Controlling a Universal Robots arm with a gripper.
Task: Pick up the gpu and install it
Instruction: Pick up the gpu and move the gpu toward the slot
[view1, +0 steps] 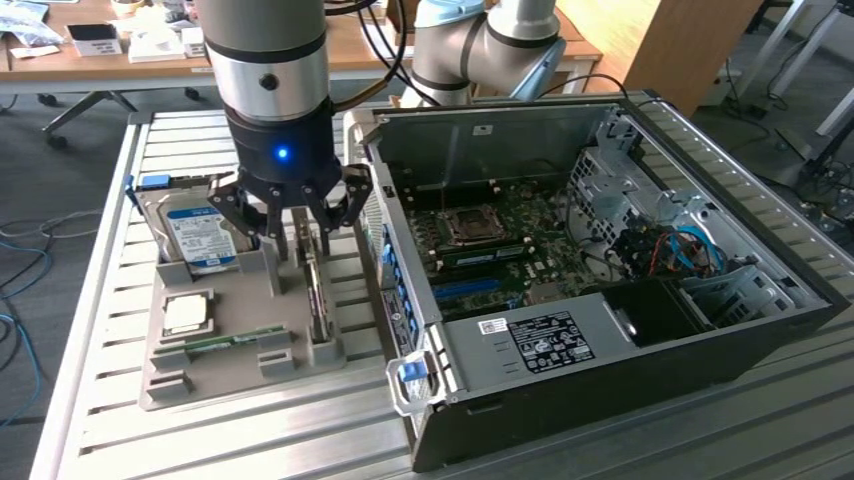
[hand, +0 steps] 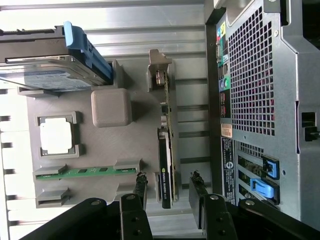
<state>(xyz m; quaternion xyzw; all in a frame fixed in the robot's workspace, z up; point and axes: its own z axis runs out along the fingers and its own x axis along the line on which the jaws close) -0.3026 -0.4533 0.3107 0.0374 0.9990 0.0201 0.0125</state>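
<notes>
Jaws spread wide, the gpu (hand: 166, 165) standing on edge between their tips.

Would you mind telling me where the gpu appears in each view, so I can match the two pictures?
Exterior view: the gpu stands on edge in the grey holder tray, directly under the gripper.
Wrist view: the gpu stands on the tray's side nearest the computer case, in line with the open gripper.
Shared landmark: the hard drive with the blue-white label, at the tray's opposite side.
</notes>
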